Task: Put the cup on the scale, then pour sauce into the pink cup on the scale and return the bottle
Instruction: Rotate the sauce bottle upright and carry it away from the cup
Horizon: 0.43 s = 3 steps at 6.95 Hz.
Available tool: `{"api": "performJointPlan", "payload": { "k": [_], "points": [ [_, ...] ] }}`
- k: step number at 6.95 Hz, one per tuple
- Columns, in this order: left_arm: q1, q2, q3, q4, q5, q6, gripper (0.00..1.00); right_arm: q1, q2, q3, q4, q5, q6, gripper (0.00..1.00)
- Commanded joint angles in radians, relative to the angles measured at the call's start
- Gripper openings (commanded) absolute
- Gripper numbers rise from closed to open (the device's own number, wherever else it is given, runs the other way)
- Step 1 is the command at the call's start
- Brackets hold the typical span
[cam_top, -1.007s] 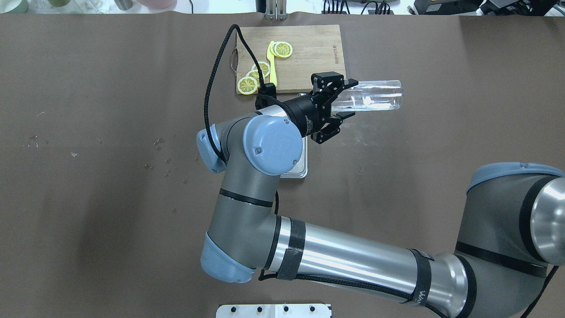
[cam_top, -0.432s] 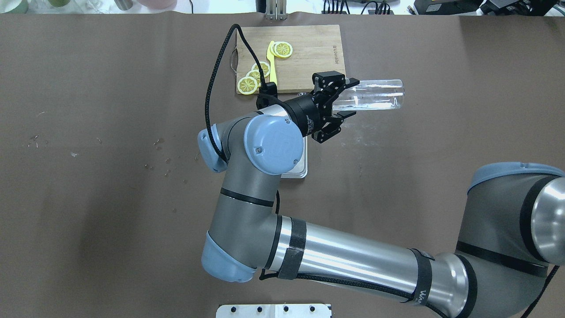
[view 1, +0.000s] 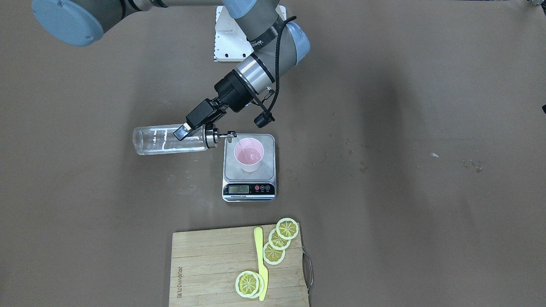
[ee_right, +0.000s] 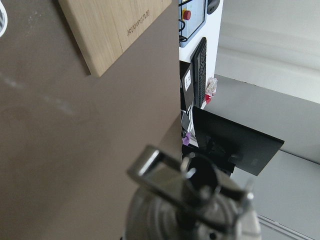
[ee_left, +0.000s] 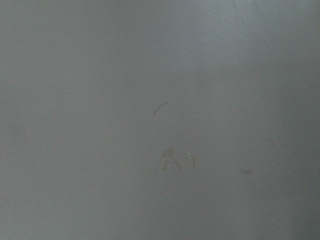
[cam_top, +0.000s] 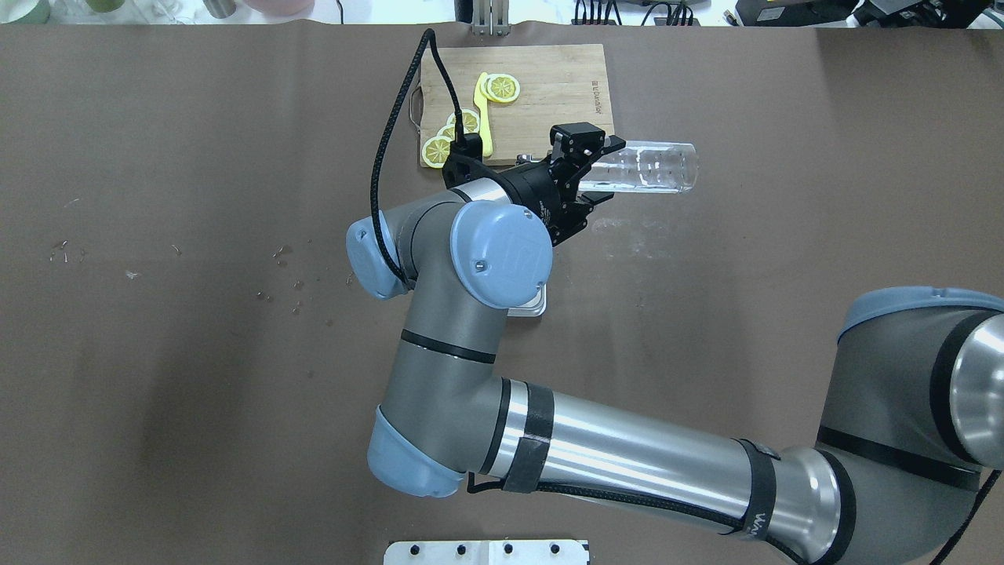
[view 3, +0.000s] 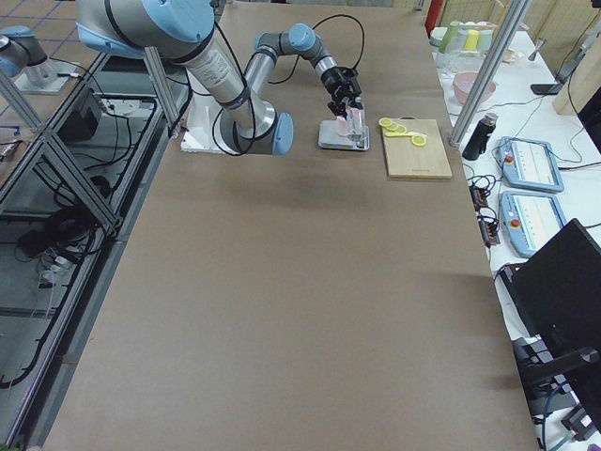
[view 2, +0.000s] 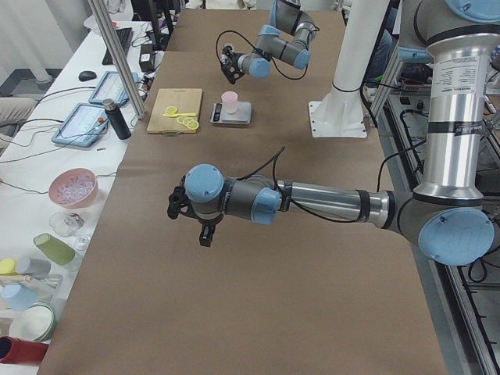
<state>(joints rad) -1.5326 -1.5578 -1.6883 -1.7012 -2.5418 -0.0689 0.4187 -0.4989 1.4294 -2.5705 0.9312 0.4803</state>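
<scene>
My right gripper [view 1: 184, 131] is shut on the clear glass bottle [view 1: 164, 140] and holds it nearly level above the table. Its metal spout [view 1: 225, 135] reaches over the rim of the pink cup [view 1: 248, 154]. A thin stream of sauce seems to run from the spout into the cup. The cup stands upright on the scale [view 1: 249, 188]. In the overhead view my right gripper [cam_top: 590, 171] holds the bottle [cam_top: 647, 166], and my arm hides the cup and most of the scale [cam_top: 535, 307]. My left gripper [view 2: 186, 206] hangs over bare table far from these; it is open.
A wooden cutting board [view 1: 209, 264] lies beyond the scale, with lemon slices [view 1: 275, 251] and a yellow knife [view 1: 260, 264] on it. It also shows in the overhead view [cam_top: 553, 86]. The white base plate [view 1: 230, 40] is behind the arm.
My right wrist has turned and moved only slightly. The bottle has shifted with it, toward the left in the overhead view, still held.
</scene>
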Motion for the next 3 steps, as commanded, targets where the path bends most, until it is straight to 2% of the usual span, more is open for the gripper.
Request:
{"api": "performJointPlan", "payload": {
  "k": [1,3],
  "points": [
    [-0.004,-0.005,-0.005,0.000,0.000,-0.003,0.97,0.029,-0.076,0.087,0.140,0.014,-0.014,0.00],
    [-0.006,-0.014,-0.007,0.000,0.000,-0.003,0.97,0.099,-0.137,0.135,0.304,0.110,-0.081,0.00]
  ]
}}
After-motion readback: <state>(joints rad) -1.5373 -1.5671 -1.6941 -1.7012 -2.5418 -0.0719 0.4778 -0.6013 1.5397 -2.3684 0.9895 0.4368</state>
